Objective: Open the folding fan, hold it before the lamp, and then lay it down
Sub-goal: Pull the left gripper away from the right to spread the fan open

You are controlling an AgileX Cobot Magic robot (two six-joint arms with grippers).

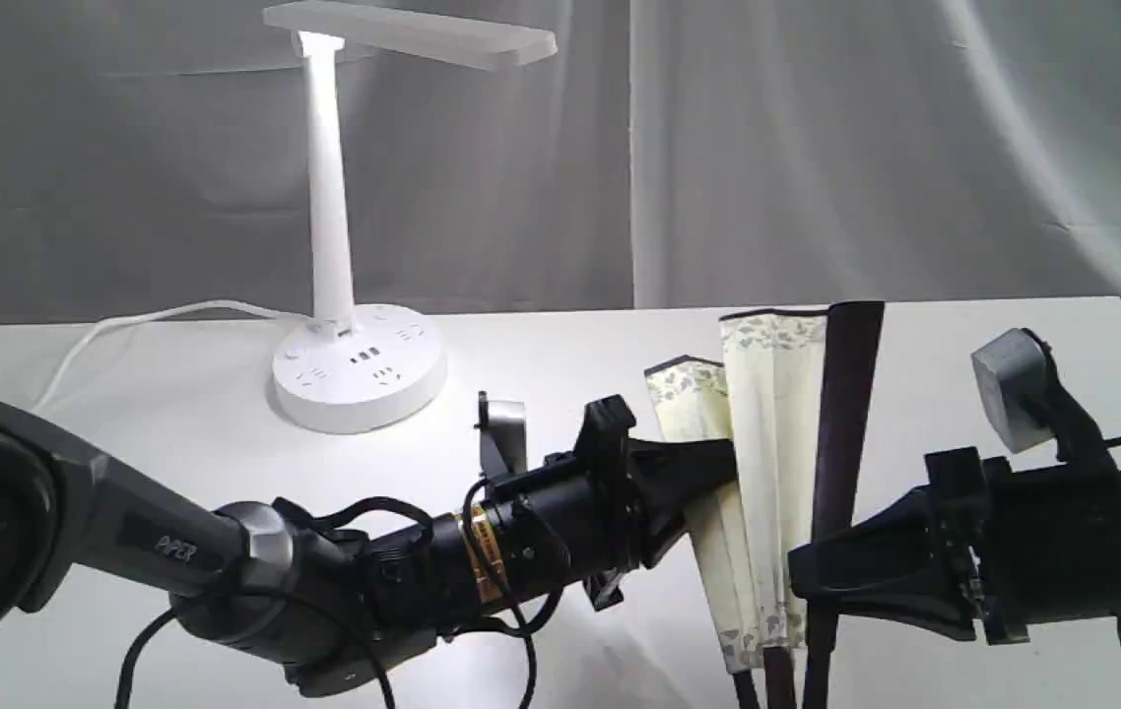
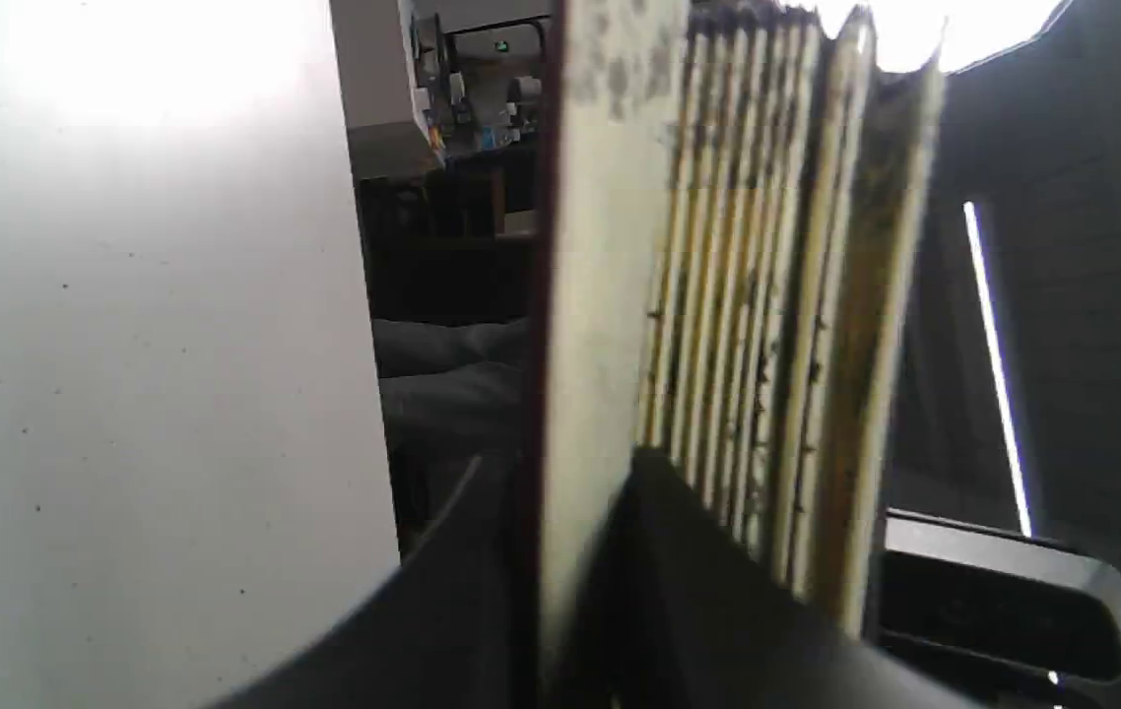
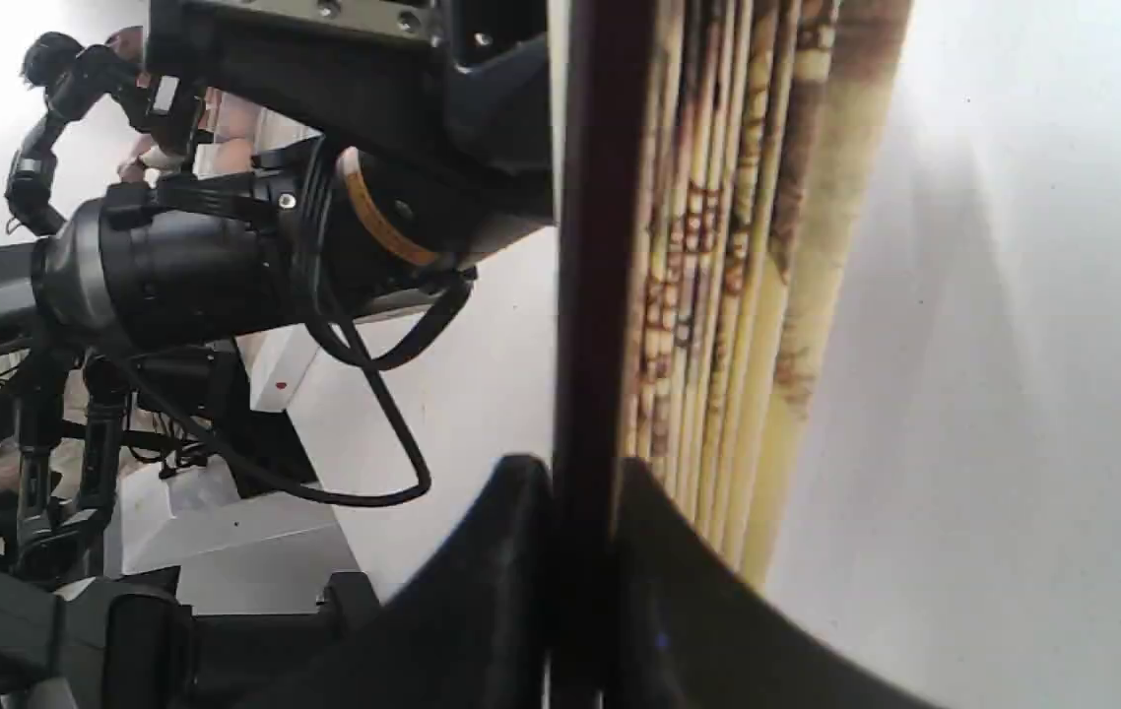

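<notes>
Lower centre-right of the exterior view: the folding fan (image 1: 777, 414) stands near upright over the white table (image 1: 176, 414), barely parted, pleats bunched, held from both sides. The left gripper (image 1: 723, 471) is clamped on the fan's outer cream leaf at the left edge (the left wrist view shows that leaf (image 2: 590, 295) pinched between the dark fingers). The right gripper (image 1: 802, 573), coming in from the right of the frame, is clenched on the maroon guard (image 3: 590, 246).

The lamp (image 1: 329, 226) stands upper left, well apart from the fan, its cord (image 1: 127, 325) trailing off to the left edge.

Risks, as judged from here:
- The left grip seems to sit on paper, w/ the rib behind not clearly seen. A hard pull apart could tear the leaf.
- If the 2 arms spread in a straight line, not an arc abt the pivot (which is out of frame, bottom), the pleats could strain or a guard could slip out.
- Moving to the lamp, the left arm could nudge the base or snag the cord.
</notes>
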